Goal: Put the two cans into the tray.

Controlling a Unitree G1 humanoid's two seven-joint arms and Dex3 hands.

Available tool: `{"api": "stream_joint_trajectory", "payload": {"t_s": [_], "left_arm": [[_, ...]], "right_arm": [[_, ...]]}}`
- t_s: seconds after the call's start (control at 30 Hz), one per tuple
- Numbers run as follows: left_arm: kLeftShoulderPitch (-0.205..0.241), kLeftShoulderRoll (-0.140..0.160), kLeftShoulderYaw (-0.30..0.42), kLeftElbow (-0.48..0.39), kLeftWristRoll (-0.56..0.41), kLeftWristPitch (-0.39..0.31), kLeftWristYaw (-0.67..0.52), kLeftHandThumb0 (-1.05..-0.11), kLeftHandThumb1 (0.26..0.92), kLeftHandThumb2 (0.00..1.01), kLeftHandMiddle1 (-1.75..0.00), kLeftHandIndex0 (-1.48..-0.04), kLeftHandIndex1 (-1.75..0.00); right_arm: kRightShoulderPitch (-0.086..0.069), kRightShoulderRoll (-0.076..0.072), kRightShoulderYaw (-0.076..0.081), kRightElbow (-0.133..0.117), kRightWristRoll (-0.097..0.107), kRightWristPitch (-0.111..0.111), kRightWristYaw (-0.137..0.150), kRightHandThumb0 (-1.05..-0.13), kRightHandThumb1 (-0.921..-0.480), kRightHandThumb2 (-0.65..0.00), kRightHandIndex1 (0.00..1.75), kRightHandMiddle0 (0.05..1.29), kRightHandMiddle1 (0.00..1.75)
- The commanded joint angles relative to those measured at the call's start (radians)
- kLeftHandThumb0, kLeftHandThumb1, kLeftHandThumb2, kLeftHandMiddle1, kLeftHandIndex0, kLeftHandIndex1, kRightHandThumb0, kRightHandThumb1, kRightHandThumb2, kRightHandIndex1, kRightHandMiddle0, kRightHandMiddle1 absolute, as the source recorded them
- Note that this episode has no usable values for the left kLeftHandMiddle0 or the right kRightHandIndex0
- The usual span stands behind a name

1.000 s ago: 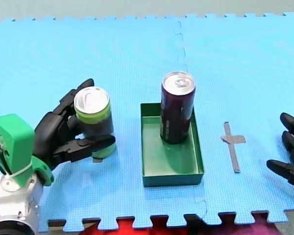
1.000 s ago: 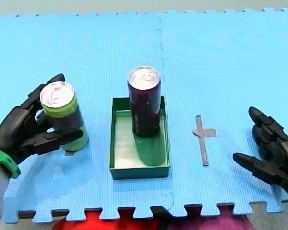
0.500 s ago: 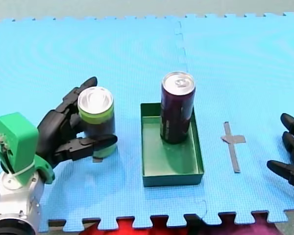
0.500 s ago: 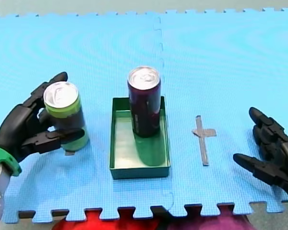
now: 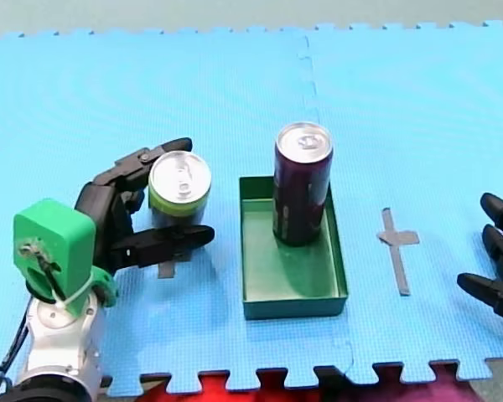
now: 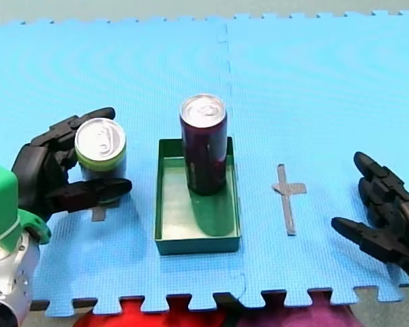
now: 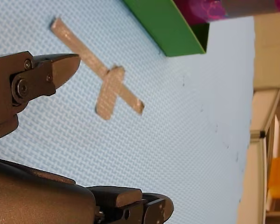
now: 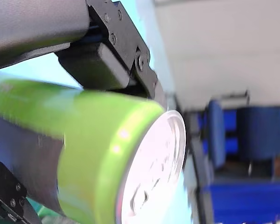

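Though inside left hand (image 5: 117, 219), green can (image 5: 181, 186) partly hidden.

green can (image 5: 180, 180) — lower body sitting behind the fingers of the left hand (image 5: 121, 219) gripping it, can't tell if base is touching the mat (image 5: 235, 84) | tape mark (image 5: 166, 269) by the thumb being partly covered | right hand (image 6: 388, 221) running off the right edge | purple can (image 7: 214, 7) in first wrist view — blurring, getting cropped

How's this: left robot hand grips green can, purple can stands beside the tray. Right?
No. The left robot hand grips the green can, but the purple can stands inside the tray, per the first head view.
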Motion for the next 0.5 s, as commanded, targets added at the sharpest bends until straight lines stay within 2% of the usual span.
{"api": "stream_joint_trajectory", "payload": {"t_s": [0.0,0.1,0.23,0.3,0.4,0.43,0.47], "left_arm": [[-0.013,-0.001,0.009,0.032,0.002,-0.039,0.013,-0.406,0.693,0.00,-1.64,-1.36,0.00],[-0.024,0.003,0.013,0.056,-0.006,-0.054,-0.002,-0.423,0.701,0.00,-1.74,-1.35,0.00],[-0.037,0.008,0.025,0.073,-0.024,-0.051,-0.038,-0.436,0.707,0.01,-1.75,-1.33,0.00],[-0.044,0.000,0.044,0.079,-0.049,-0.048,-0.050,-0.408,0.713,0.01,-1.75,-1.29,0.00],[-0.047,-0.020,0.065,0.084,-0.070,-0.057,-0.034,-0.393,0.790,0.03,-1.75,-1.35,-0.07],[-0.047,-0.025,0.066,0.085,-0.070,-0.058,-0.028,-0.375,0.820,0.02,-1.75,-1.08,-0.66],[-0.047,-0.028,0.066,0.085,-0.068,-0.058,-0.022,-0.377,0.838,0.01,-1.75,-0.74,-1.30]], "right_arm": [[0.015,-0.009,-0.006,0.011,0.004,0.021,0.007,-1.048,-0.884,-0.006,0.01,0.21,0.00],[0.015,-0.010,-0.009,0.010,0.005,0.021,0.012,-1.048,-0.888,-0.007,0.01,0.21,0.00],[0.015,-0.011,-0.010,0.012,0.004,0.021,0.014,-1.048,-0.892,-0.008,0.01,0.21,0.01],[0.014,-0.012,-0.011,0.013,0.004,0.020,0.014,-1.048,-0.894,-0.008,0.01,0.21,0.01],[0.013,-0.014,-0.012,0.013,0.004,0.021,0.013,-1.048,-0.896,-0.008,0.01,0.21,0.00],[0.013,-0.014,-0.012,0.013,0.004,0.021,0.013,-1.048,-0.897,-0.008,0.01,0.21,0.00],[0.012,-0.015,-0.012,0.012,0.004,0.022,0.012,-1.048,-0.898,-0.008,0.01,0.22,0.00]]}}
